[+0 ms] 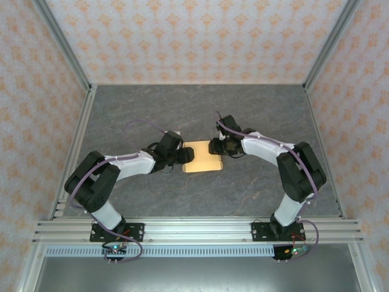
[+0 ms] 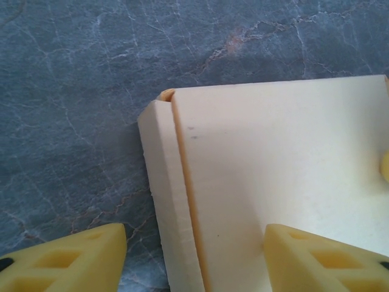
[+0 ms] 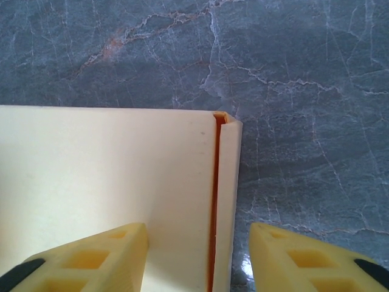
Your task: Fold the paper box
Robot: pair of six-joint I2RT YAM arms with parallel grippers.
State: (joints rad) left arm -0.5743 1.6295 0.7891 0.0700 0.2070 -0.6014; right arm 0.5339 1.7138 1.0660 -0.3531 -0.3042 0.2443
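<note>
The paper box (image 1: 203, 160) lies flat in the middle of the table as a small pale orange-yellow rectangle. My left gripper (image 1: 185, 156) is at its left end and my right gripper (image 1: 214, 146) at its right end. In the left wrist view the box (image 2: 273, 170) shows a folded side strip with an orange seam. My left gripper (image 2: 194, 261) stands open astride that strip, one fingertip (image 2: 67, 258) over the table, the other over the box top. My right gripper (image 3: 197, 261) is open astride the box's (image 3: 103, 170) right folded edge.
The dark grey marbled table (image 1: 182, 109) is walled by patterned panels at the back and sides. A metal rail (image 1: 194, 231) carrying both arm bases runs along the near edge.
</note>
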